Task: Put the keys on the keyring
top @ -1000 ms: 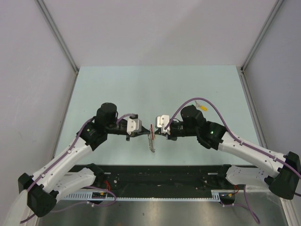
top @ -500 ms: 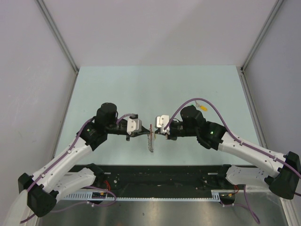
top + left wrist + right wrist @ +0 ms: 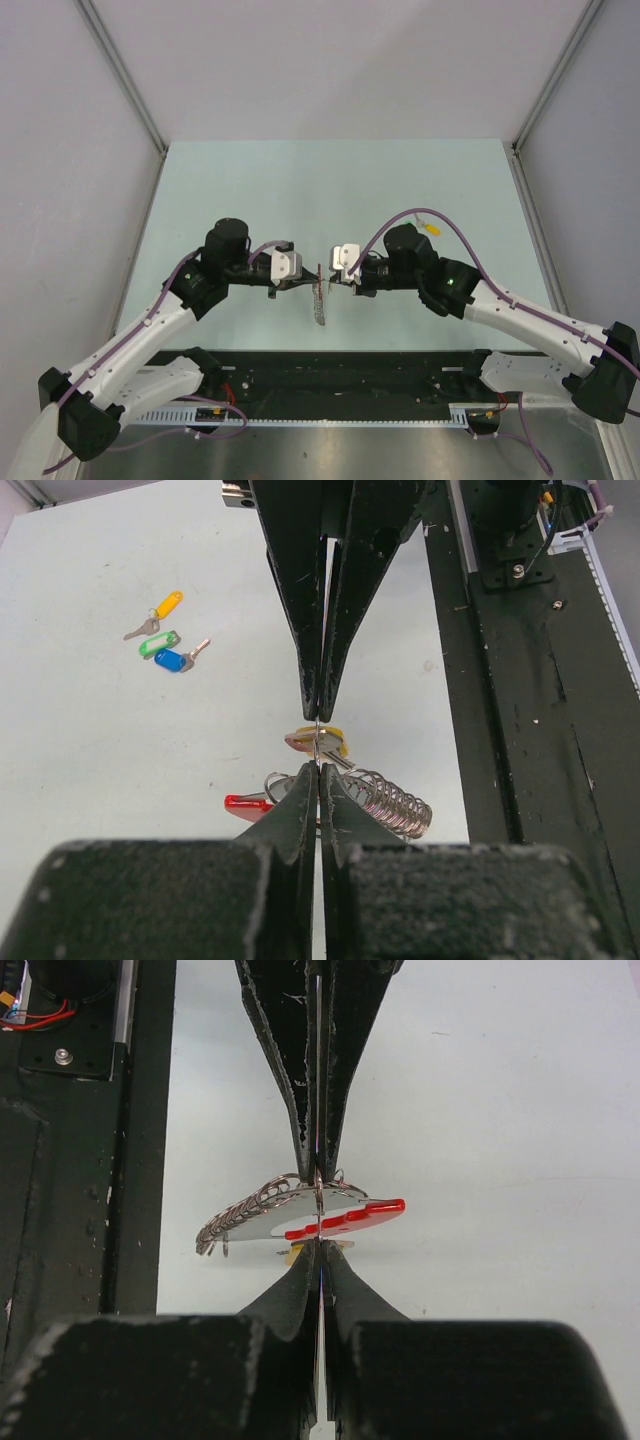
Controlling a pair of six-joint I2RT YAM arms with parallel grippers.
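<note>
My left gripper [image 3: 312,282] and right gripper [image 3: 329,280] meet tip to tip above the table's near middle. Both are shut on the thin metal ring of the keyring [image 3: 319,300]. In the left wrist view my left gripper [image 3: 318,768] pinches the ring from below and the right gripper [image 3: 317,715] from above. The red loop [image 3: 248,803] and coiled chain [image 3: 395,802] hang beside the fingers. A yellow-headed key [image 3: 330,738] hangs at the ring. In the right wrist view my right gripper [image 3: 320,1245] faces the red loop [image 3: 345,1218] and chain [image 3: 240,1218].
Three loose keys lie on the table: yellow [image 3: 160,610], green [image 3: 158,643] and blue [image 3: 172,661]. The top view shows the yellow one behind the right arm. A black rail [image 3: 350,370] runs along the near edge.
The keyring and both fingertips have shifted very slightly; the chain hangs a little further left. The arms are otherwise still.
</note>
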